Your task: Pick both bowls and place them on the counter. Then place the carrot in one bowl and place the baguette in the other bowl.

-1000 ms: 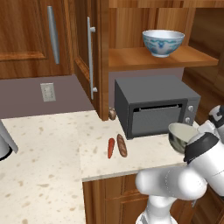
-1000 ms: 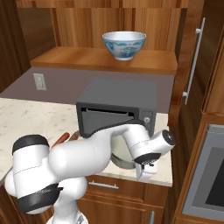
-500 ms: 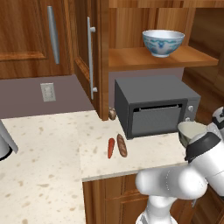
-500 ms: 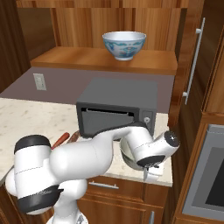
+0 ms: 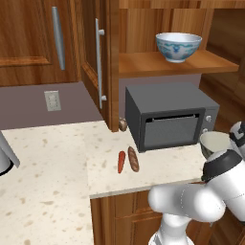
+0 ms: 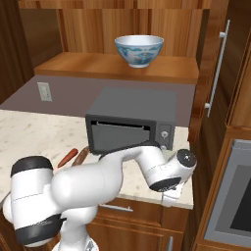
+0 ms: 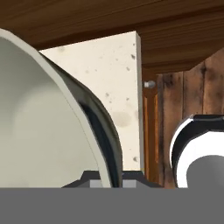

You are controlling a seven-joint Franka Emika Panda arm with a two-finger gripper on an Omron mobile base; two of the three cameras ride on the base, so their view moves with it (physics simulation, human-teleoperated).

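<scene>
The grey-green bowl (image 5: 215, 143), cream inside, hangs low over the right end of the counter (image 5: 57, 167), partly behind my arm. In the hand view its cream inside (image 7: 39, 127) spreads over the left half, and my gripper (image 7: 109, 177) is shut on its rim. The white bowl with blue pattern (image 5: 178, 46) (image 6: 139, 49) stands on the wooden shelf above the microwave. The orange-red carrot (image 5: 121, 161) (image 6: 67, 158) and the brown baguette (image 5: 133, 159) lie side by side on the counter, left of the microwave's front.
A dark grey microwave (image 5: 167, 115) (image 6: 132, 120) stands on the counter under the shelf (image 5: 191, 64). A tall cabinet door with a long handle (image 5: 99, 64) stands open to its left. The counter's right end (image 7: 109, 87) meets a wooden cabinet side.
The arm has carried the grey-green bowl a little to the right. In the right base view the wrist has swung right and now covers the bowl.
</scene>
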